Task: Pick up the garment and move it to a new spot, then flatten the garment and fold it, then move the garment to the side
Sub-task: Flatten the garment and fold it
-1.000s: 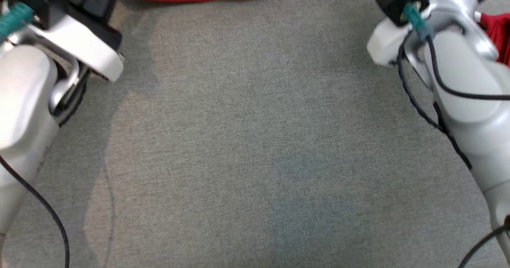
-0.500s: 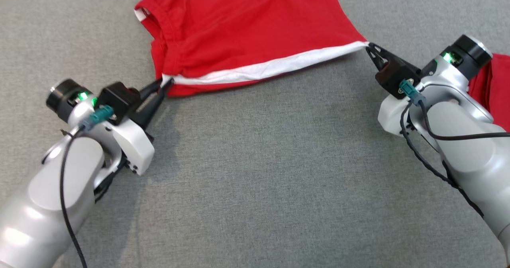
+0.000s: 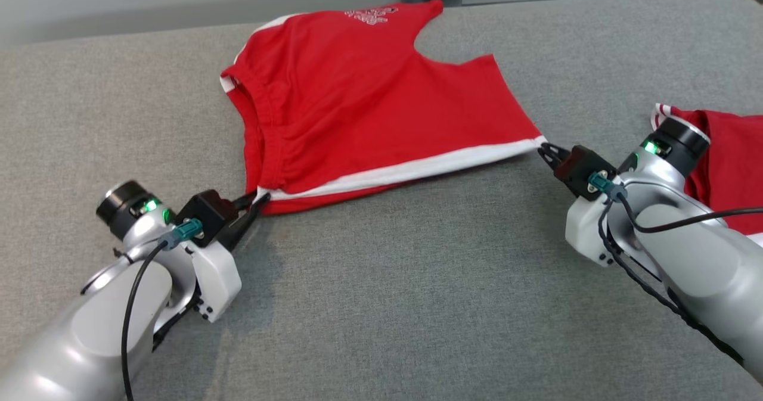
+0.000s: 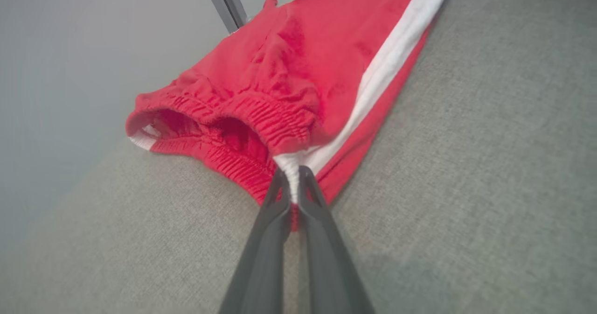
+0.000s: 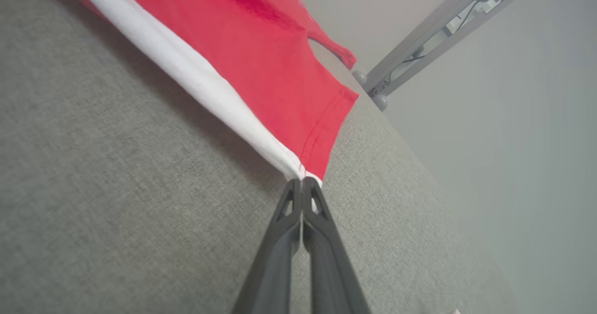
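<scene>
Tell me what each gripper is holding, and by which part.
Both hold the red shorts: the left gripper pinches the waistband end of the white side stripe, the right gripper its leg-hem end.

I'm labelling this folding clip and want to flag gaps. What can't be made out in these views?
Head view: the white print on the red shorts is too small to read.
Head view: the second red garment is cut off by the right edge and partly hidden behind the right arm.
Wrist views: how many fabric layers the left gripper and right gripper pinch is hidden between their shut fingers.
</scene>
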Tool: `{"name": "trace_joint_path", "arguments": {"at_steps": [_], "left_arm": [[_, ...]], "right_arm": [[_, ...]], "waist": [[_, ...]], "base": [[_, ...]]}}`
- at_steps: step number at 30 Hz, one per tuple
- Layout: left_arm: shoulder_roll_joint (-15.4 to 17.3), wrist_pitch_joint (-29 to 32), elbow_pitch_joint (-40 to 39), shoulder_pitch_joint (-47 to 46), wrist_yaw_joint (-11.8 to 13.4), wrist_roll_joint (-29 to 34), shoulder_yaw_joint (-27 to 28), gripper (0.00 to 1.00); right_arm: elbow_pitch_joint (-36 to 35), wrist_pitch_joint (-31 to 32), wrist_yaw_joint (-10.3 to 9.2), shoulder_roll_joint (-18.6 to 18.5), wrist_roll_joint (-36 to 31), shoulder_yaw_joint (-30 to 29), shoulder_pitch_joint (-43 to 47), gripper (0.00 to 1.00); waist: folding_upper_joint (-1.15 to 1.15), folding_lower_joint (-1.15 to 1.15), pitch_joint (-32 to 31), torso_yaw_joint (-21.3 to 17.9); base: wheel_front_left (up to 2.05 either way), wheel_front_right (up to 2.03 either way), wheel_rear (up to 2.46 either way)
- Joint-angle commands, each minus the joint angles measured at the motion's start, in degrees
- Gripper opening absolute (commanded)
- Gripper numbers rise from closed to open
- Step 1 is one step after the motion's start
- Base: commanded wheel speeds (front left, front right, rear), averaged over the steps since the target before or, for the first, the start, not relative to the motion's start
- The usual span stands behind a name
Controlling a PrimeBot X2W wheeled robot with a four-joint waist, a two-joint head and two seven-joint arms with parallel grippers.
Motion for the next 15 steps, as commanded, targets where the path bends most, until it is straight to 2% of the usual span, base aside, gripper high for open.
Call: {"name": "trace_joint_path", "arguments": {"at_steps": [1, 6, 15], "left_arm": [[-0.06, -0.18, 0.57, 0.91, 0.01, -1.59, -0.16, 0.00], [-0.62, 2.36, 1.67, 2.15, 0.01, -9.31, -2.35, 0.00], [0.75, 10.52, -1.52, 3.88, 0.02, -24.07, -4.43, 0.00]], "right_arm": [[-1.04, 0.62, -0.03, -1.07, 1.87, 1.53, 0.48, 0.00], [-6.23, 2.62, -0.04, -5.91, 9.26, 7.97, -0.72, 0.00], [-14.51, 5.43, -0.04, -12.12, 14.70, 11.11, 1.19, 0.00]], "waist": [[0.00, 0.00, -0.64, -0.09], [0.00, 0.00, -2.10, -0.14], [0.00, 0.00, -4.49, 0.24]], "base": [[0.00, 0.00, 0.00], [0.00, 0.00, 0.00], [0.00, 0.00, 0.00]]}}
